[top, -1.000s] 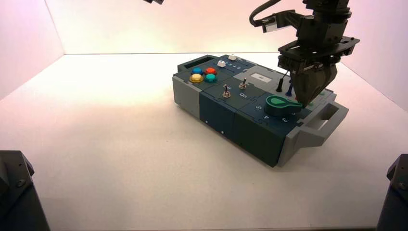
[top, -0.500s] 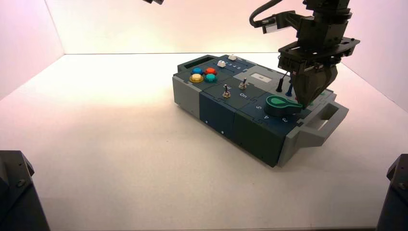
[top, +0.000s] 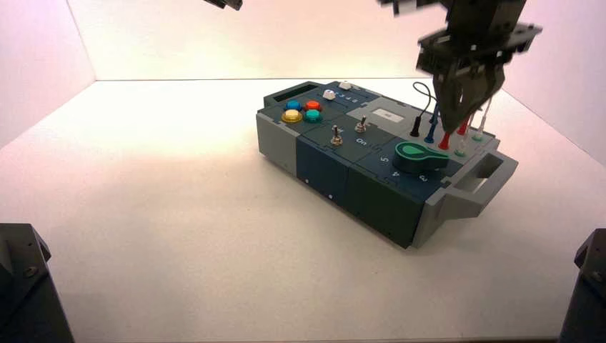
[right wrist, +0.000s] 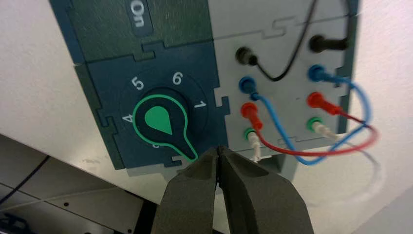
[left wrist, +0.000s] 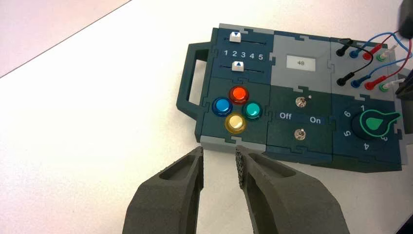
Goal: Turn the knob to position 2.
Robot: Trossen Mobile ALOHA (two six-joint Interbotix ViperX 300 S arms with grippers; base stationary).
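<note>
- Knob [top: 412, 157], green teardrop pointer on dark round base: on the box's [top: 380, 204] dark blue panel, at the near right corner in the high view, by the grey handle [top: 473, 200].
- Pointer aims between numerals 1 [left wrist: 362, 108] and 3 [left wrist: 384, 138], toward the handle side; the 2 itself can't be made out.
- Right gripper [top: 449, 131]: over the knob end of the box, tips near the pointer's narrow end and the plugs. Fingers shut together, nothing between them; apart from the knob.
- Two metal toggle switches [top: 336, 136] [top: 361, 125]: dark green panel next to the knob panel, Off / On lettering between them.
- Four push buttons [top: 302, 111], yellow, green, blue, red: clustered on another dark green panel, toward the left end in high view.
- Wires [right wrist: 280, 119] with black, blue, red and white plugs: in grey panels beyond the knob, looping between two rows of sockets.
- Display [left wrist: 301, 63]: grey panel, reads 48.
- Two white sliders [left wrist: 235, 37] [left wrist: 237, 66]: dark blue panel, far left part of box; one sits at 2, the other between 2 and 3, closer to 2.
- Left gripper [left wrist: 219, 148]: off to the box's side, jaws apart, empty.
</note>
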